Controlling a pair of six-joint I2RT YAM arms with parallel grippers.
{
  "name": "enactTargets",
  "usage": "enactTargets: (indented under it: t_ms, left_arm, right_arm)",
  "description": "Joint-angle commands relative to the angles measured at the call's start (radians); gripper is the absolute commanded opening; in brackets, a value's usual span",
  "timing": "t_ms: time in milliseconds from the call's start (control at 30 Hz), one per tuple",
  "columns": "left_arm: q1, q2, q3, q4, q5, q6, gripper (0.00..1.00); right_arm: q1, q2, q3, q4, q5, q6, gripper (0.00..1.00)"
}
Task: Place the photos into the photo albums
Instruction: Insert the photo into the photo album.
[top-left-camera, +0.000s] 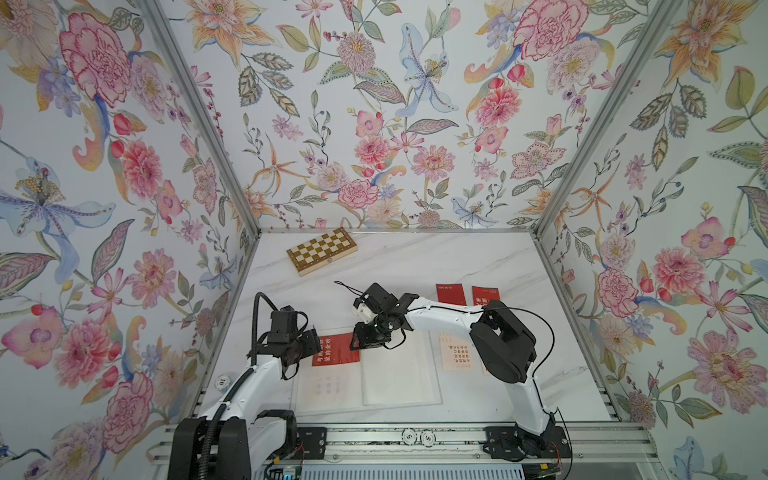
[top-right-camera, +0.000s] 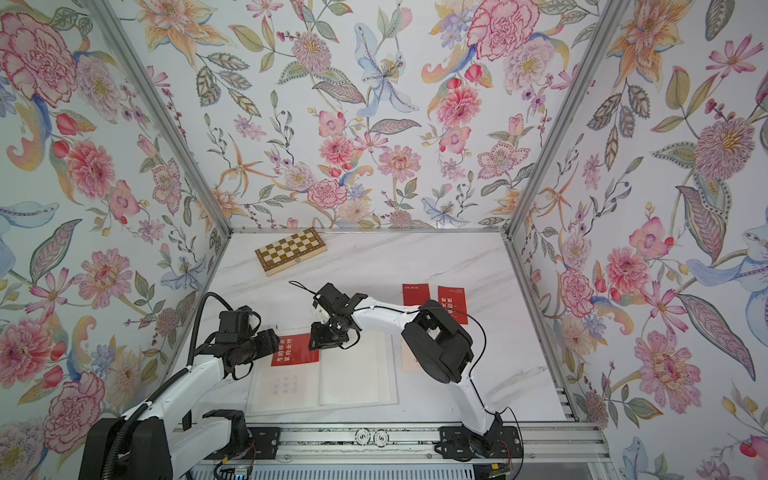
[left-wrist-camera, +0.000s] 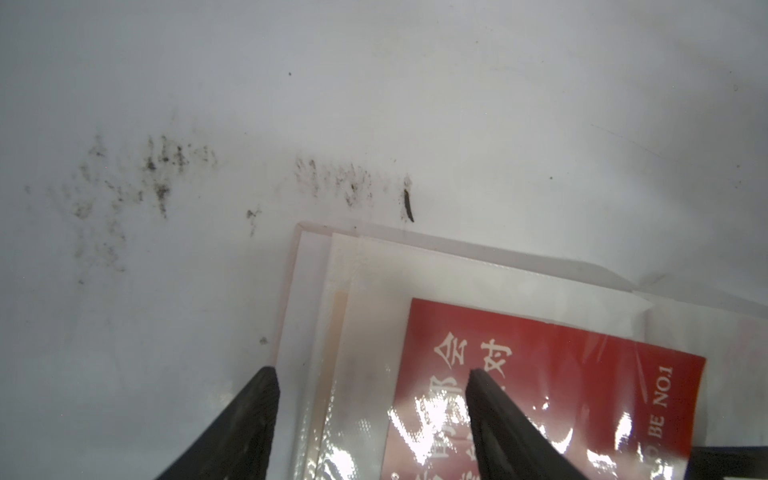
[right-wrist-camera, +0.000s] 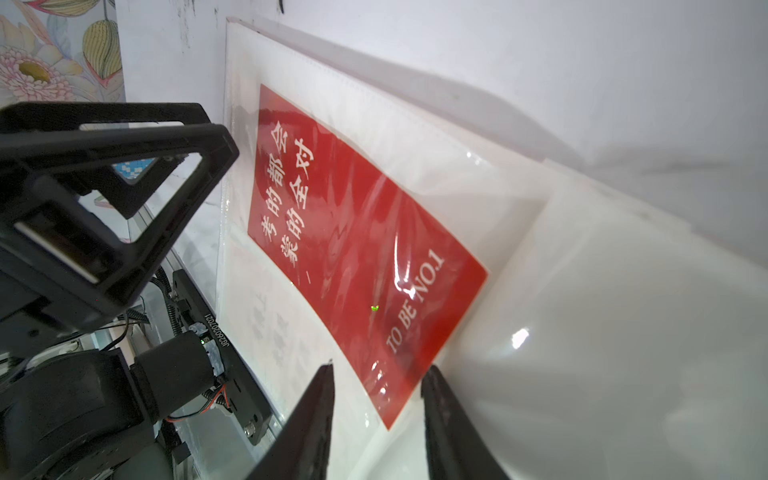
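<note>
Red photo (right-wrist-camera: 353, 232) sleeved in album (right-wrist-camera: 582, 332); left gripper (left-wrist-camera: 370, 370) wide, right gripper (right-wrist-camera: 380, 368) narrowly parted, both empty; chessboard (top-left-camera: 321, 250) beyond

Bright, even, soft-shadowed light; white glare streaks the clear sleeve (left-wrist-camera: 415, 415), and top views bend at edges.

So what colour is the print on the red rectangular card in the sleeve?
White on the red card; right wrist view.
</note>
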Motion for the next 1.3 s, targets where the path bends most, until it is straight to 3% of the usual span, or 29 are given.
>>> enactTargets:
  t_ms: [0, 367, 500, 700, 867, 1267]
  left_arm:
    - [0.012, -0.004, -0.014, 0.004, -0.004, 0.006, 0.7]
    - [0.012, -0.001, -0.014, 0.012, 0.012, 0.024, 0.7]
    - [-0.01, -0.005, 0.007, -0.004, -0.001, 0.043, 0.7]
    - [-0.113, -0.007, 0.086, -0.046, -0.088, 0.059, 0.71]
    - [-0.269, 0.015, 0.171, -0.057, -0.165, 0.05, 0.72]
    - [-0.609, 0.289, 0.421, 0.006, -0.076, 0.004, 0.72]
  right_arm:
    - [0.011, 0.031, 0.04, -0.002, -0.015, 0.013, 0.37]
    - [-0.001, 0.045, 0.04, 0.036, -0.011, 0.023, 0.38]
    - [-0.027, -0.028, -0.042, 0.05, 0.007, 0.015, 0.46]
    - [-0.07, -0.177, -0.175, 0.053, 0.041, -0.02, 0.51]
    - [-0.129, -0.314, -0.315, 0.055, 0.09, -0.032, 0.52]
    - [-0.351, -0.653, -0.664, -0.019, 0.236, -0.049, 0.52]
